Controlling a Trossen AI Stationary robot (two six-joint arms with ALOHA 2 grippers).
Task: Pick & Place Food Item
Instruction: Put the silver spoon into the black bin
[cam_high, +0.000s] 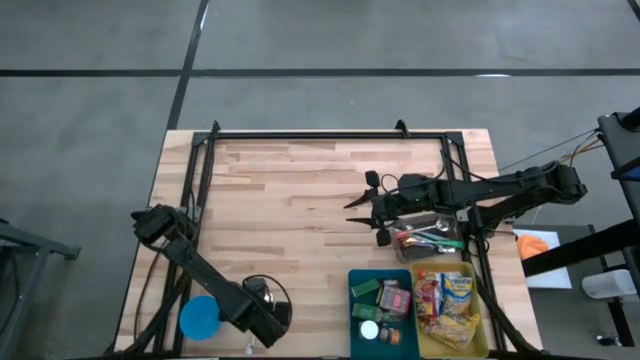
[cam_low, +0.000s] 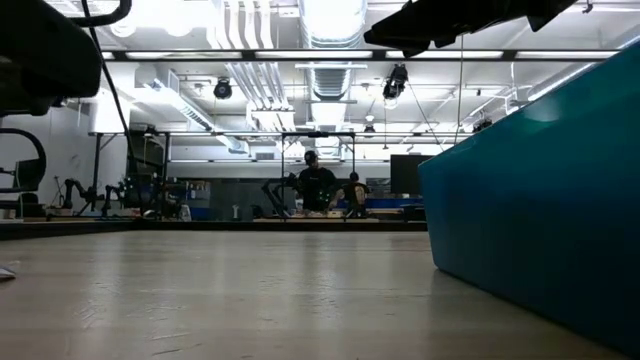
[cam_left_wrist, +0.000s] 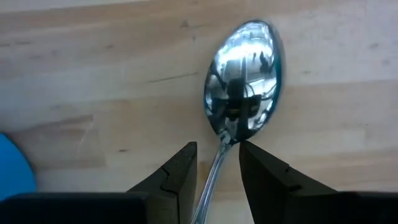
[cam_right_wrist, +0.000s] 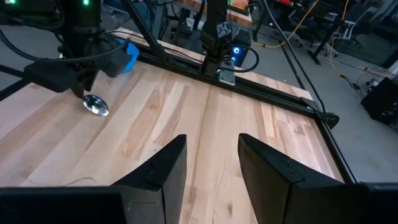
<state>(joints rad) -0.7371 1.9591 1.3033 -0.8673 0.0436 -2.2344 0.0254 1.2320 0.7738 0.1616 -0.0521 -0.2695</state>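
From above, the left gripper is low over the wooden table, near the front edge, just beside a blue lid; the spoon is hidden under the arm here; the right gripper hangs over the middle of the table, and its fingers are spread with nothing in them; near it are a clear tub of cutlery, a teal bin with small packs, and a yellow bin with snack bags; those bags look light and soft, so they would crumple if squeezed hard.

From table height, the teal bin fills one side, and a dark arm shows along the top; far across the room a person stands; the right gripper's tips show at the top.

From the left wrist, the spoon lies on the wood; the two dark fingers are open around its thin handle right below the bowl; the spoon looks hard, shiny and slippery, and I think it is light; the thin neck is a good place to hold, but it could twist or slide, so a firm squeeze seems best.

From the right wrist, its own fingers stand apart over bare wood; far off, the left gripper is open around the spoon, whose bowl rests on the table.
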